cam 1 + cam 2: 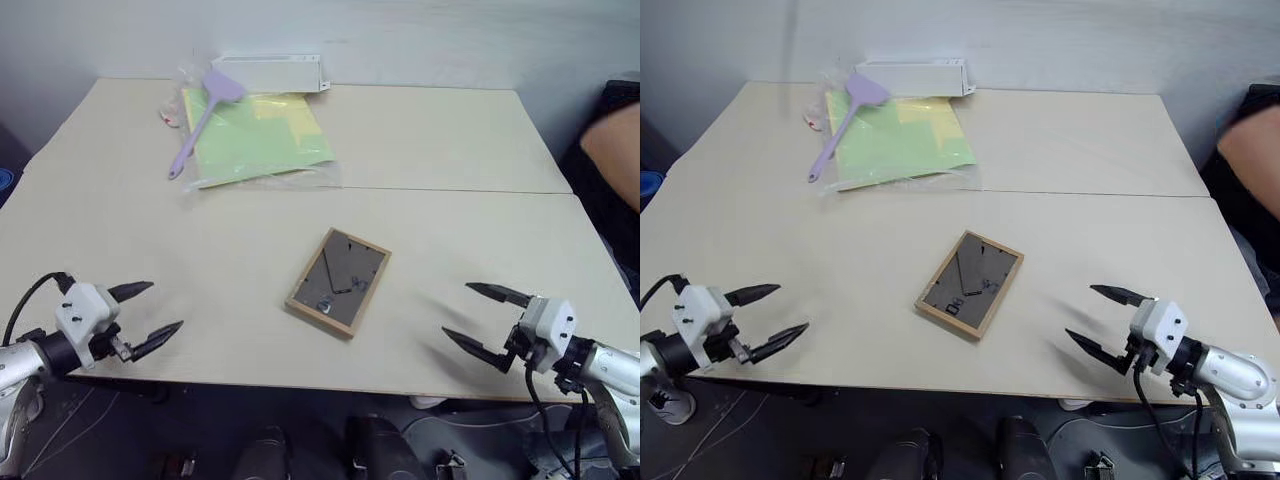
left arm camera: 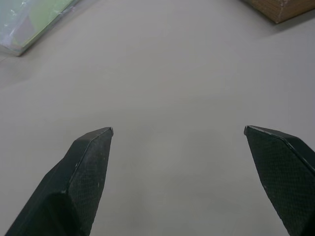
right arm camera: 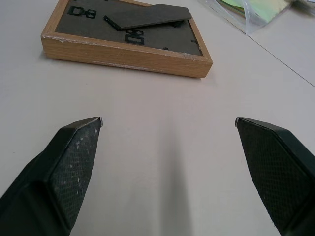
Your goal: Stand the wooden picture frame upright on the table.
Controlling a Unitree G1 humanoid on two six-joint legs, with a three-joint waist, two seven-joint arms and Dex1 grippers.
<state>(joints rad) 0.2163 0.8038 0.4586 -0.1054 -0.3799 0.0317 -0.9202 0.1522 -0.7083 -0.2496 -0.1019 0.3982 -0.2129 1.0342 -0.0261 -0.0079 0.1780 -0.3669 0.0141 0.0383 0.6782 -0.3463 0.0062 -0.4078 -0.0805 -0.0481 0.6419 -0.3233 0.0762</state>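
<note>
wooden picture frame (image 3: 125, 37) face-down, fold-out stand (image 3: 147, 16) flat

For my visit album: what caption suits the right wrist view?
Open right tool faces the wooden picture frame, lying back-up on the table.

No text, label or number can be read on anything in these views.

Plain pale grey wall (image 1: 450, 40) runs behind the far edge of the surface. Lighting is even and soft, with faint shadows. Dark floor (image 1: 330, 440) lies below the near edge, with cables (image 1: 70, 430) on it. A person's arm (image 1: 615, 150) shows at the right side.
</note>
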